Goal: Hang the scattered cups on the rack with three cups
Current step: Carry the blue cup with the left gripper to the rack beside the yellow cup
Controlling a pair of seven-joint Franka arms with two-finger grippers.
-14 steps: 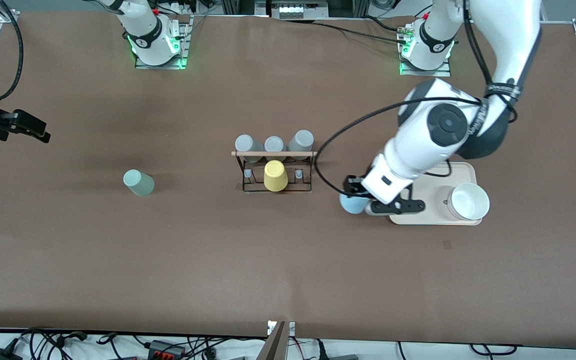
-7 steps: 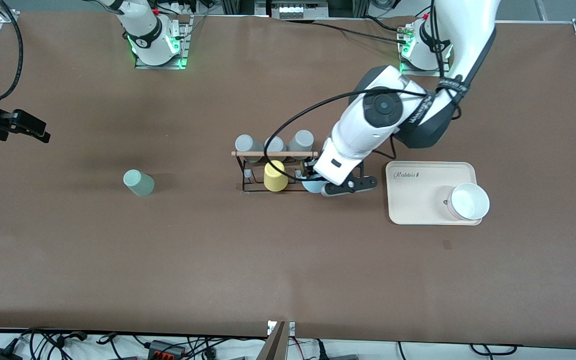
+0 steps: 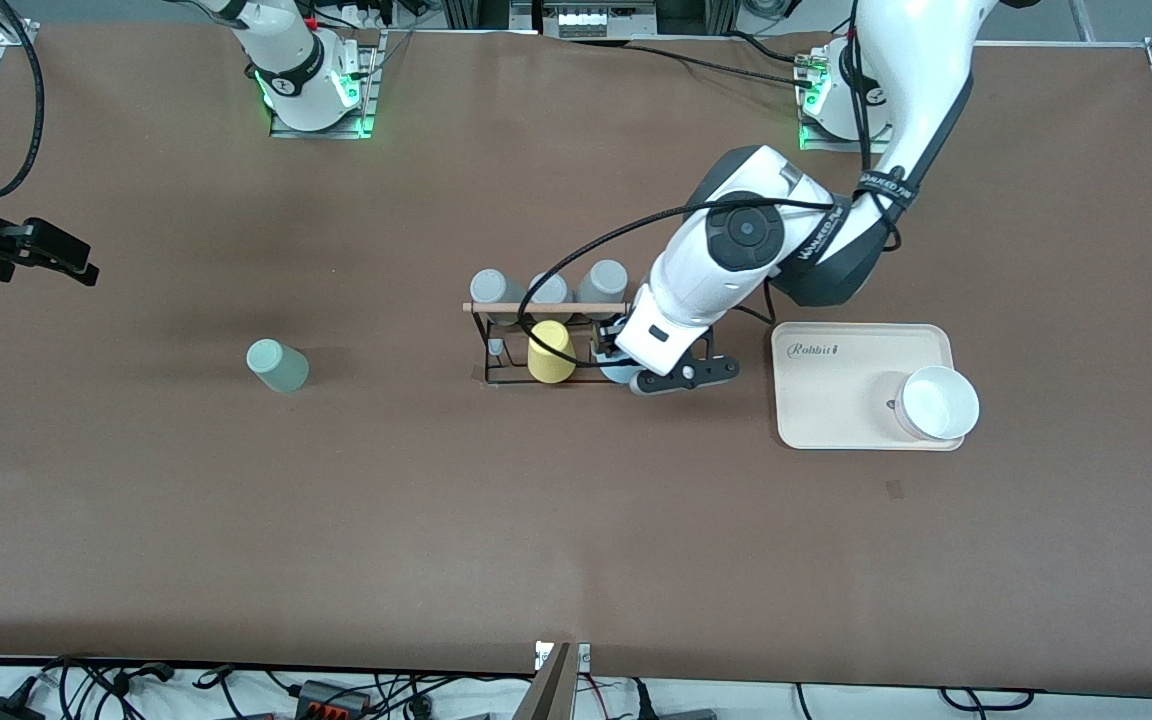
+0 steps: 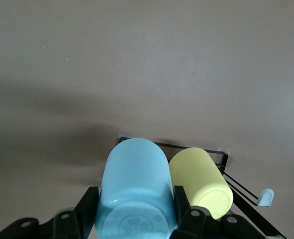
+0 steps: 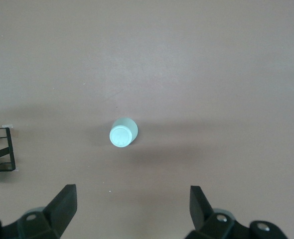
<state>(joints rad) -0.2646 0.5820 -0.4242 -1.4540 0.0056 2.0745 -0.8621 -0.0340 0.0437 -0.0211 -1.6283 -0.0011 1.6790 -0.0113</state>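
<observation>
Two end effectors are showing, and only one is carrying anything. Your left end effector (image 4: 136, 206) is clamping the light blue cup (image 4: 134, 184) between its fingers, base toward the wrist camera, low in the centre of the left wrist view. In the front view it is hanging at the centre of the frame, over the end of the rack (image 3: 496, 380) that lies toward the left arm. The blue cup is sitting just beside the yellow cup (image 3: 550, 352), which is already on its peg. I cannot tell from these views whether the two are touching.

Your right end effector (image 5: 132, 199) is waiting with its jaws spread wide over the counter (image 3: 576, 520), at the middle of the frame edge at the right arm's end. The mint green cup (image 3: 277, 365) is standing alone on the counter, midway up the frame and well apart from the rack.

Three grey cups (image 3: 548, 290) are lining the row by the wooden rod (image 3: 546, 307), just above the yellow one in the frame. The beige tray (image 3: 836, 400) with its white bowl (image 3: 936, 403) is lying toward the left arm's end.

Watch the descent. The peg you are aiming for is hidden under the cup and wrist, so you are working nearly blind; a mouth landing off-centre would likely catch the peg tip and tilt. Crowding the yellow cup could knock it loose. The rack looks light, so a sideways push may be enough to drag it.
</observation>
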